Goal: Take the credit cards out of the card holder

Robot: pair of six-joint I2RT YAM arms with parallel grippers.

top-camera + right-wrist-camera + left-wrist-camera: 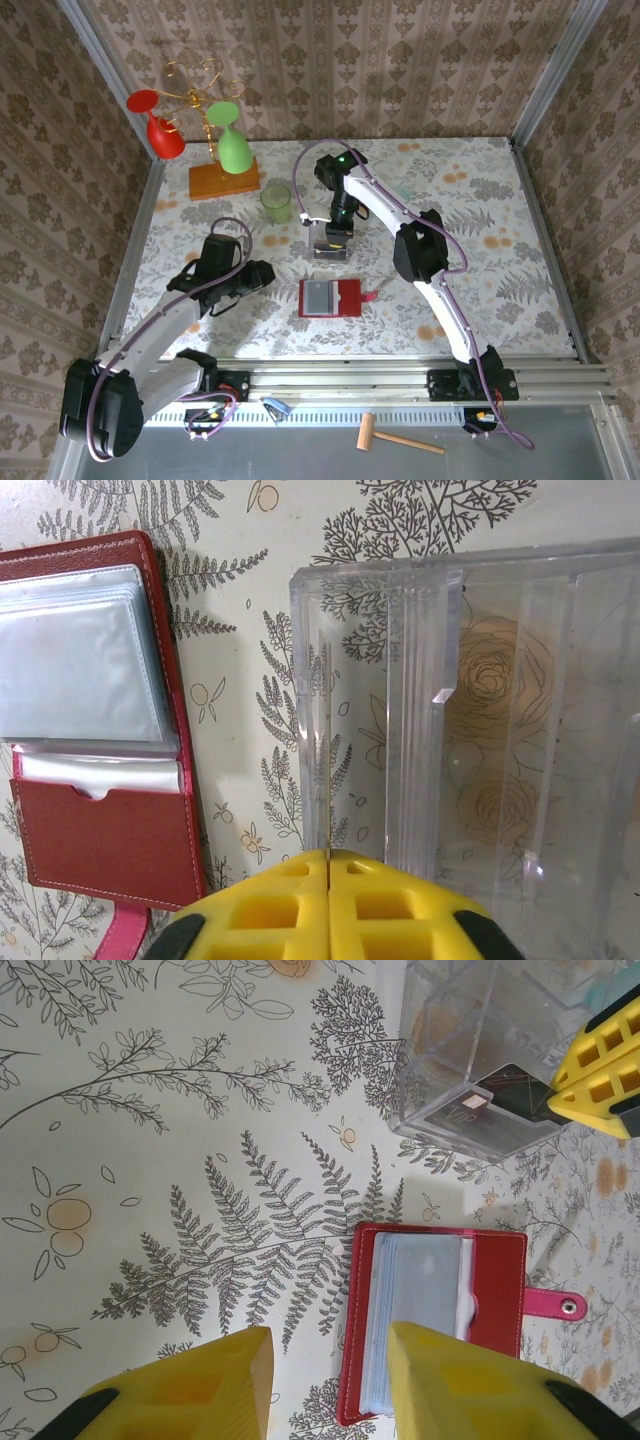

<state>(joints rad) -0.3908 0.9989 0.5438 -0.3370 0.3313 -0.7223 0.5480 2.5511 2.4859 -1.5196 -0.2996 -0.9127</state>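
Note:
The red card holder (347, 298) lies open on the table, its grey clear pockets (425, 1290) facing up and its strap tab (556, 1305) to the right. I cannot tell whether cards sit in the pockets. My left gripper (262, 274) hovers open just left of it; its fingers straddle the holder's left edge (352, 1340) with nothing gripped. My right gripper (329, 858) is shut over the clear plastic box (330, 242), behind the holder (100, 840). A dark credit card (480, 1110) marked VIP hangs from its fingertips inside the box and shows as a thin edge (326, 780).
A green cup (277, 202) stands left of the box. A wooden stand (224, 180) with a red and a green glass is at the back left. A small wooden hammer (398, 437) lies off the table in front. Patterned walls close in three sides.

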